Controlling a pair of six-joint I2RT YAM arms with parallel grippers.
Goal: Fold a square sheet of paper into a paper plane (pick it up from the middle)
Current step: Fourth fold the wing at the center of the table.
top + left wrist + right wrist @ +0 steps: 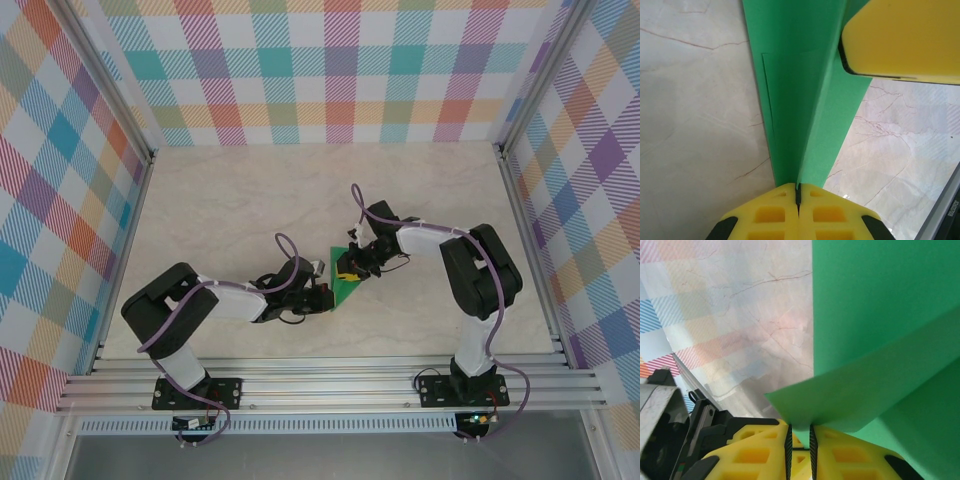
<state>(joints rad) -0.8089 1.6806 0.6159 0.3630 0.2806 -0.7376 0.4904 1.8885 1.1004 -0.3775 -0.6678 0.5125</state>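
Ana: Yellow pads (782, 196) of the left gripper (798, 192) sit pressed together, and the lower edge of the green paper (795, 100) is nipped in the seam between them.

Ben: So it is clamped on the sheet?

Ana: Yes, closed tight on it. From there the paper rises away as two panels meeting at a long crease, with a fainter fold line on the left panel.

Ben: And the right gripper (800, 435)?

Ana: Its jaws stand a sliver apart, with a pointed corner of the same paper lying free beyond them. Folded layers overlap just above its fingers.

Ben: Where is the paper overall?

Ana: From above, it sits near the middle of the marble-patterned table (230, 200), between the two grippers. The left one is at its near left edge and the right one at its far side. I cannot tell whether it touches the surface or hangs just off it.

Ben: Around that?

Ana: Plaid walls (340, 70) on three sides.
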